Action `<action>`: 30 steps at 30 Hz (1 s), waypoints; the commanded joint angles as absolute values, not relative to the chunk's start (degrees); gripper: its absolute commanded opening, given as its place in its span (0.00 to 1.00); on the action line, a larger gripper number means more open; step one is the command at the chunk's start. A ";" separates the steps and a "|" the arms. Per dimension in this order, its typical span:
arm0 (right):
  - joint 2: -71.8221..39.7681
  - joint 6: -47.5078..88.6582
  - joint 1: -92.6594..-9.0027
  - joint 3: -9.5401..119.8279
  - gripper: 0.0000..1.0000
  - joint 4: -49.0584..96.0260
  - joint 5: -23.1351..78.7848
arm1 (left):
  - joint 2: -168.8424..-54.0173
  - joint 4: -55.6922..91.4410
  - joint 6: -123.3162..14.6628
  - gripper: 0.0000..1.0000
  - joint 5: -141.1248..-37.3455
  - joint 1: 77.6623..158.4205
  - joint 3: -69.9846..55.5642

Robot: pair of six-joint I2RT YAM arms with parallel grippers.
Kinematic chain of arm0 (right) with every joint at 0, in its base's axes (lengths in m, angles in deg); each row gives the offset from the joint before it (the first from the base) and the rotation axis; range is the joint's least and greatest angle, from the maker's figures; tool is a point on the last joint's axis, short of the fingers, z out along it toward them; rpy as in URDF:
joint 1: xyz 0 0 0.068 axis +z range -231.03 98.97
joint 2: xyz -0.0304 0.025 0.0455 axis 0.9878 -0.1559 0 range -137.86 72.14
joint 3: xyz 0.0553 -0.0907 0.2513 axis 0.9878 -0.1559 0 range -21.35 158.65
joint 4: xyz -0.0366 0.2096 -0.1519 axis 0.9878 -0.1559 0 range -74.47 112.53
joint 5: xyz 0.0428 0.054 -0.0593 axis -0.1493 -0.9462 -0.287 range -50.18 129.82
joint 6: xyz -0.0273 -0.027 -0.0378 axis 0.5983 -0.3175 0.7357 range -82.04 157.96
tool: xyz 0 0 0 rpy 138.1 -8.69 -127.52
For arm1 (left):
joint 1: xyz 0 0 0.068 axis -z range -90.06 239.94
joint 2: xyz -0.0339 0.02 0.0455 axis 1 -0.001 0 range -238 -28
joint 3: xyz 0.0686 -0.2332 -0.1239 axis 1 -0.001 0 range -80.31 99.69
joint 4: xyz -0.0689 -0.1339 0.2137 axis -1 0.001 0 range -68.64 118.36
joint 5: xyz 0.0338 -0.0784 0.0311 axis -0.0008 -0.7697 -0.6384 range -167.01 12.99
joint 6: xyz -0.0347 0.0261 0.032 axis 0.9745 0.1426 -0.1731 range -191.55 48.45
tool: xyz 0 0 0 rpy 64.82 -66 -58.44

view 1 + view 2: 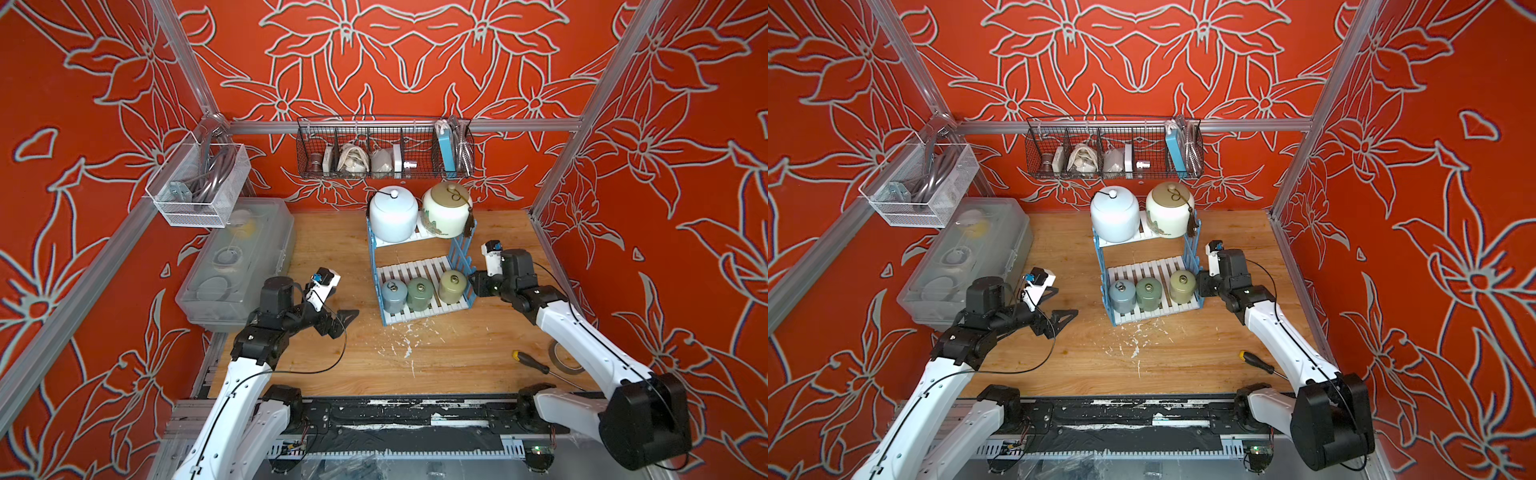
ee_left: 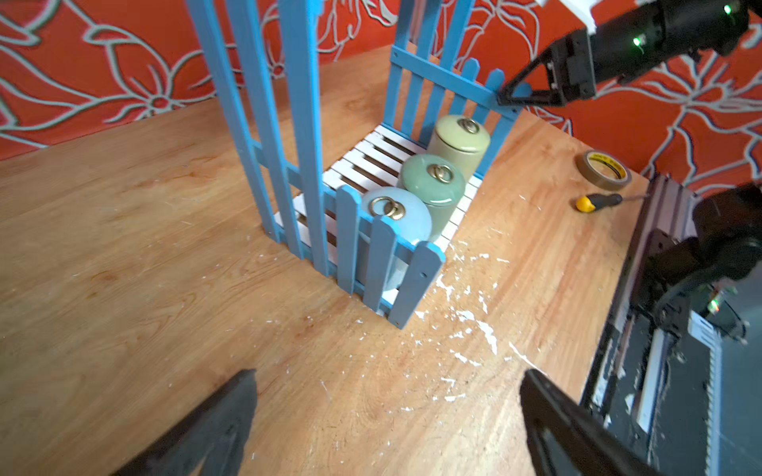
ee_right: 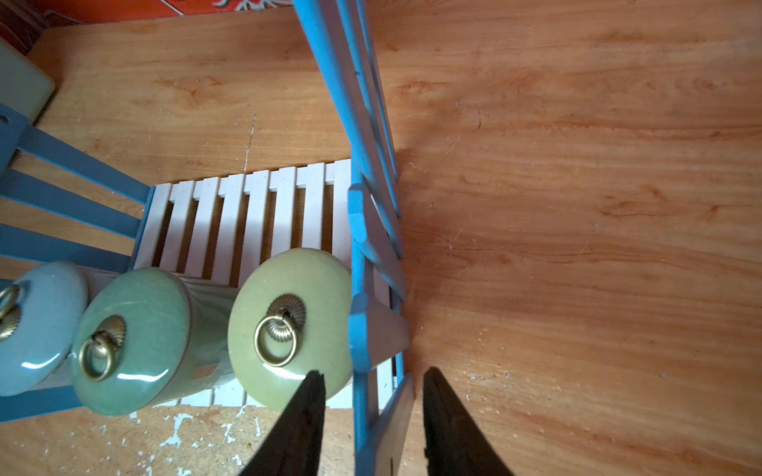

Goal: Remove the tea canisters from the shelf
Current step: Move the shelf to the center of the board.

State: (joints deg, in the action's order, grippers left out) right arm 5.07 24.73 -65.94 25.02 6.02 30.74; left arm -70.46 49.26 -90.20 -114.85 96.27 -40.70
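On lower board of shelf (image 1: 411,266): grey-blue canister (image 1: 394,296), green canister (image 1: 419,293), olive canister (image 1: 452,286), upright in row near front edge. On upper board: pale blue-white jar (image 1: 393,218) and cream jar (image 1: 445,210), side by side. At shelf's right picket side: right gripper (image 3: 373,371), parted narrowly, astride fence slat, one fingertip on olive canister's side, other outside, gripping nothing. Well left of shelf, above table (image 1: 332,365): left gripper (image 2: 387,375), spread wide, empty.

Red walls (image 1: 415,54) with pale flower outlines enclose a wooden tabletop (image 1: 457,357); a wire basket (image 1: 419,156) hangs behind.
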 commanded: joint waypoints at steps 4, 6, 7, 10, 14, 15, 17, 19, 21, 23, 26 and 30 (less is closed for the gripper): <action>5.80 25.07 -65.83 24.04 0.46 5.07 29.02 | -74.75 54.40 -95.77 0.98 -114.29 101.62 -36.91; 5.81 25.41 -65.76 24.07 0.42 4.28 29.34 | -76.06 54.16 -96.40 0.98 -113.01 103.70 -36.59; 6.00 25.35 -65.83 24.31 0.38 3.45 29.61 | -77.01 54.22 -96.68 0.98 -112.30 104.75 -36.28; 7.04 24.92 -65.82 23.04 0.21 4.47 29.79 | -79.69 53.90 -96.55 0.98 -110.54 107.15 -35.11; 8.21 22.17 -65.70 22.88 0.06 2.81 34.51 | -81.80 51.87 -96.59 0.98 -109.05 109.30 -35.07; 8.46 20.21 -65.74 23.25 0.02 1.34 36.62 | -82.19 51.08 -96.13 0.98 -108.60 109.53 -35.05; 9.50 17.35 -65.69 22.76 0.00 0.88 37.91 | -82.96 49.96 -95.44 0.99 -108.38 109.63 -34.83; 11.04 15.16 -65.37 21.28 0.00 2.11 38.32 | -83.83 49.01 -95.60 0.98 -108.21 109.79 -34.79; 12.18 13.24 -65.02 20.62 0.00 1.91 38.86 | -84.25 48.61 -95.63 0.96 -107.96 109.89 -34.49; 13.36 11.56 -64.57 20.21 0.00 1.20 39.19 | -86.68 48.75 -94.40 0.93 -107.98 109.98 -33.71; 14.95 9.96 -63.72 18.84 0.00 2.17 39.20 | -87.91 48.49 -93.83 0.89 -108.47 110.23 -33.28; 15.69 8.32 -62.81 19.07 0.00 0.46 41.13 | -89.37 47.54 -93.45 0.84 -108.44 110.33 -32.91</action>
